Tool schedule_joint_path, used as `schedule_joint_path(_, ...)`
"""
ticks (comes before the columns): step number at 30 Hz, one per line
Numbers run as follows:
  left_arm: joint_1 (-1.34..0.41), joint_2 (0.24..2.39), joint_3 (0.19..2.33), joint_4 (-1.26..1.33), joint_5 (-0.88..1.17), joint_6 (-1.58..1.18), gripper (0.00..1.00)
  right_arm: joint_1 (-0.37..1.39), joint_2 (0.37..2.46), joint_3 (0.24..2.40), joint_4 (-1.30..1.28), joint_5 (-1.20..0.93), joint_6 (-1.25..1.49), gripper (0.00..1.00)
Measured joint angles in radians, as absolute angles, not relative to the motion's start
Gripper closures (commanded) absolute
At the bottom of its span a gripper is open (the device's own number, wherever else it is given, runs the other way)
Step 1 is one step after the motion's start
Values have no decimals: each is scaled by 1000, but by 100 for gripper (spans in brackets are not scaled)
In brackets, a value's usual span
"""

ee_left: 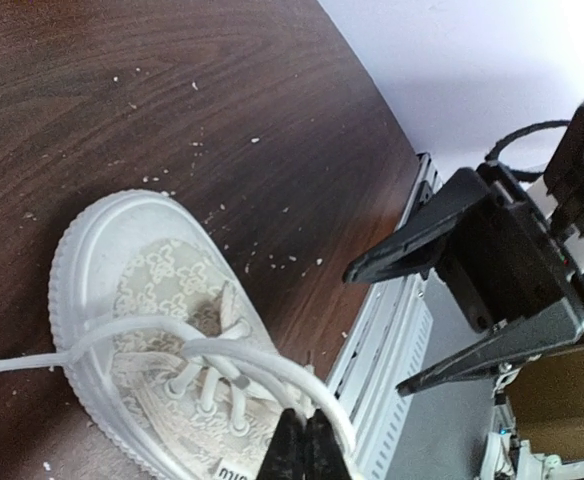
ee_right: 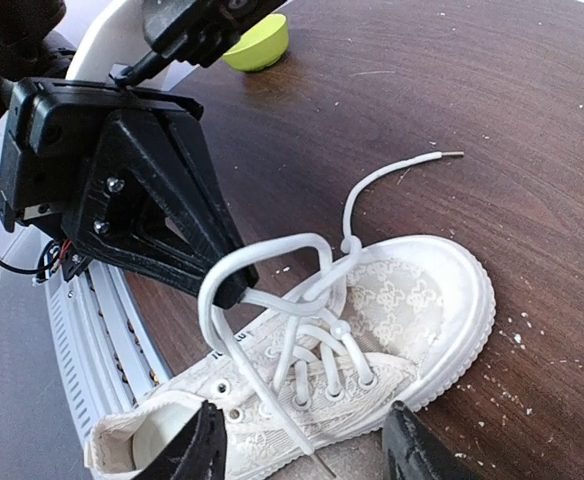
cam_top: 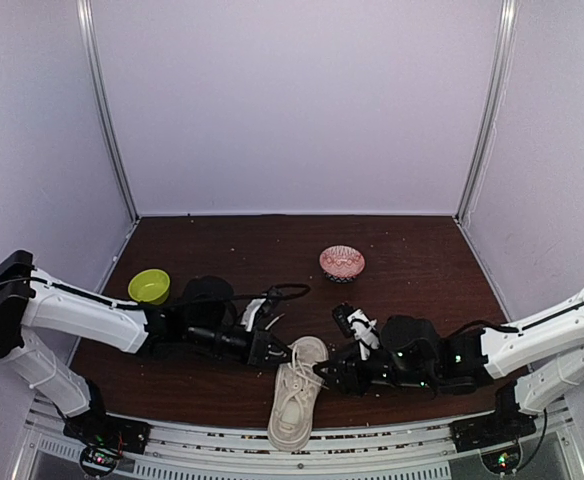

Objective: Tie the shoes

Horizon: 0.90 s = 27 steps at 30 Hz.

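A cream canvas sneaker (cam_top: pixel 296 400) lies at the table's near edge, toe pointing away, with its heel over the edge. My left gripper (ee_left: pixel 305 447) is shut on a loop of the white lace (ee_left: pixel 222 350) above the tongue. In the right wrist view this loop (ee_right: pixel 272 245) stands up from the eyelets, pinched by the left gripper (ee_right: pixel 229 287). The other lace end (ee_right: pixel 412 163) lies free on the table past the toe. My right gripper (ee_right: pixel 307 455) is open beside the shoe (ee_right: pixel 372 320), both fingers on its right side, touching nothing.
A green bowl (cam_top: pixel 149 285) stands at the left behind my left arm, and a pink patterned bowl (cam_top: pixel 342 263) at the middle back. The metal rail (cam_top: pixel 272 455) runs along the table's near edge. White walls enclose three sides. Crumbs dot the wood.
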<state>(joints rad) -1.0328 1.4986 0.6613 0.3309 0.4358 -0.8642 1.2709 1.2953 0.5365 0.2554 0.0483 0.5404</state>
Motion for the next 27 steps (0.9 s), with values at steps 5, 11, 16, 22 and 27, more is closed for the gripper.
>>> schedule_joint_path(5, -1033, 1465, 718, 115, 389, -708, 100, 1263, 1299, 537, 248, 75, 574, 46)
schedule_joint_path(11, -1033, 1388, 831, -146, 292, -478, 100, 1256, 1339, 564, 224, 102, 606, 45)
schedule_joint_path(16, -1033, 1358, 878, -293, 249, -304, 100, 1254, 1348, 575, 223, 106, 612, 44)
schedule_joint_path(22, -1039, 1346, 911, -419, 195, -135, 100, 1248, 1351, 586, 219, 107, 617, 44)
schedule_joint_path(27, -1060, 1325, 942, -479, 118, -35, 100, 1236, 1367, 610, 197, 110, 625, 44)
